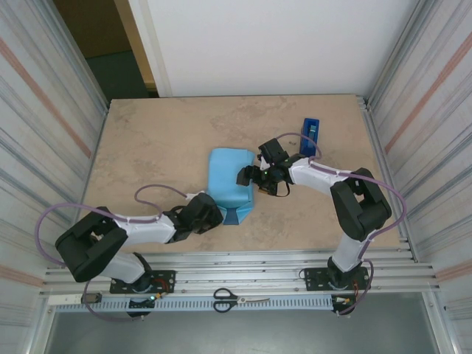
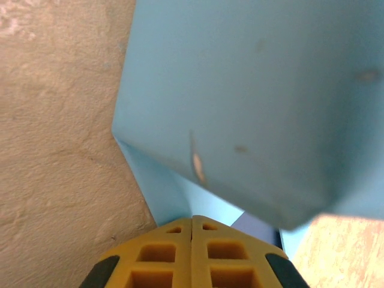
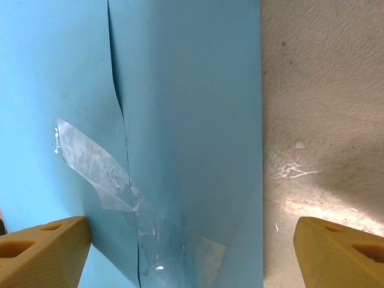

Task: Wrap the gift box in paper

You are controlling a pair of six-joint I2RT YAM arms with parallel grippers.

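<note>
Top external: shows the paper [image 1: 230,184] mid-table, sky-blue face outward, folded into a flat parcel on the table [image 1: 162,140], with a small navy flap sticking out at its near edge. Hides the gift box completely. Places the left gripper [image 1: 219,212] at the parcel's near-left corner, beside that flap, and the right gripper [image 1: 254,177] at the parcel's right edge. Also shows a blue tape dispenser [image 1: 310,136] further back on the right, apart from the parcel, and scissors [image 1: 240,299] on the rail between the 2 arm bases.

Left wrist: shows the left gripper [image 2: 192,221] with its 2 yellow fingers [image 2: 159,258] pressed together, tips right under a sky-blue fold of the paper [image 2: 252,90]. Cannot tell whether any sheet is pinched between them. Bare table [image 2: 54,150] to the left.

Right wrist: shows the right gripper [image 3: 192,246] spread wide and holding nothing, 1 yellow finger [image 3: 42,252] over the paper [image 3: 192,90], the other over the table [image 3: 324,120]. Shows a crumpled strip of clear tape [image 3: 114,180] lying across a seam in the paper.
</note>
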